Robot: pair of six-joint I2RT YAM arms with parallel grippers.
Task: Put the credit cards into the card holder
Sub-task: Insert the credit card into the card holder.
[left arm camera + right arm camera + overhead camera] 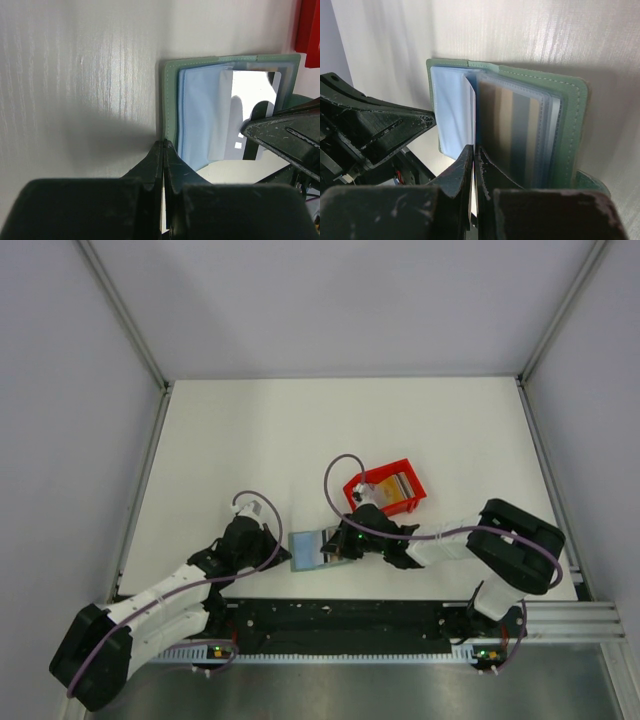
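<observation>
Filling the wallet (570,130): its edge touches the closed left jaws; a card is held edge-on in the closed right jaws, going into a sleeve. Pin the wallet flat, feed squarely.

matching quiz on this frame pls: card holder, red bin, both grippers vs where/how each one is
1. card holder
2. red bin
3. left gripper
4. right gripper

A. shut, tips at the clear inner sleeves
B. lying open on the table between the two arms
C. just beyond the right arm's wrist, with credit cards in it
D. shut, tips at the green outer cover edge

Pairs: 1-B, 2-C, 3-D, 4-A
</observation>
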